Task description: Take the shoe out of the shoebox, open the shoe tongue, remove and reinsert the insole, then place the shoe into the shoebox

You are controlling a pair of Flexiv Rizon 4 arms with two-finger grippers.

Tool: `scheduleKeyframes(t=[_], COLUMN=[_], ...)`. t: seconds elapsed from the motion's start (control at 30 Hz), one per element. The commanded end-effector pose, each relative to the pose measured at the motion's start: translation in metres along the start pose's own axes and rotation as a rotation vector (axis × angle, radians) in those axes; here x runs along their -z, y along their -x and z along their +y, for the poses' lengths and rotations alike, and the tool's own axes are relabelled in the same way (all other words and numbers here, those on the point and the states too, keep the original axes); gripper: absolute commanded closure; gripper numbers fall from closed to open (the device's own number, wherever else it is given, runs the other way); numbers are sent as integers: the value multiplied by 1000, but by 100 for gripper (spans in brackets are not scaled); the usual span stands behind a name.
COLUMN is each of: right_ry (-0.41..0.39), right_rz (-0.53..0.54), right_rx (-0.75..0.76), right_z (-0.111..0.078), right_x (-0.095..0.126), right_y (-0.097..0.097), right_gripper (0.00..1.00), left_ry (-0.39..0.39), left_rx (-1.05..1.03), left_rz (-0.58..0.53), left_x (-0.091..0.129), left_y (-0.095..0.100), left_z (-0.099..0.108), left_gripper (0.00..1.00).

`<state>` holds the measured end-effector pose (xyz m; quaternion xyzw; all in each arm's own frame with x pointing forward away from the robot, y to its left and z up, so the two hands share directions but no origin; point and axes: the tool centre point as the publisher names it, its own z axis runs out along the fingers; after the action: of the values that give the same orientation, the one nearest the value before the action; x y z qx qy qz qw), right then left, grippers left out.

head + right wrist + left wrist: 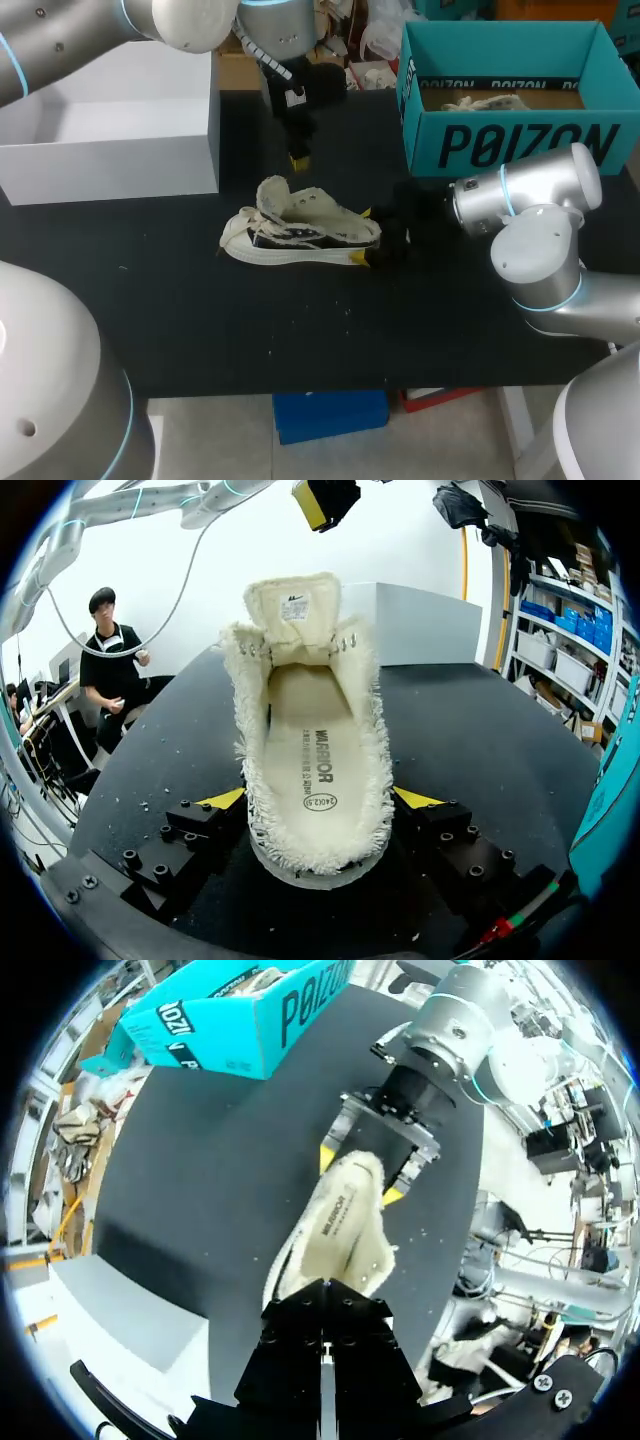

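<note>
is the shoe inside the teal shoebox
No, the shoe lies on the black table, outside the teal shoebox.

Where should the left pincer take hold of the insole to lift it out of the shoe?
Probably the heel end of the insole, coming straight down from above. The shoe sits sole-down with its tongue folded back, so the opening faces up. The right pincer clamps the heel from outside, so stay between its fingers.
</note>
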<state>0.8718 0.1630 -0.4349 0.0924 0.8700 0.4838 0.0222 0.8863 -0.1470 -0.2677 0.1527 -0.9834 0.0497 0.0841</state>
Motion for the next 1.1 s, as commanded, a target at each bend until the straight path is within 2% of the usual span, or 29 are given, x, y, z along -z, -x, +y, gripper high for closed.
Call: scheduleKeyframes(t=[0.03,0.4,0.7,1.1], right_ry=[-3,-3,-3,-3], right_rz=[-1,-1,-1,-1], right_rx=[-1,-1,-1,-1], right_z=[-1,-1,-1,-1], right_x=[-2,-2,-2,-2], right_y=[0,0,0,0], right_gripper=[100,100,100,100], left_ry=[-25,-25,-94,-71], left_rx=[-170,-170,-355,-374], left_rz=[59,59,26,60], left_x=[-5,-5,-27,-45], left_y=[-1,-1,-5,-5], left_z=[3,3,-4,-1], left_gripper=[100,100,100,100])
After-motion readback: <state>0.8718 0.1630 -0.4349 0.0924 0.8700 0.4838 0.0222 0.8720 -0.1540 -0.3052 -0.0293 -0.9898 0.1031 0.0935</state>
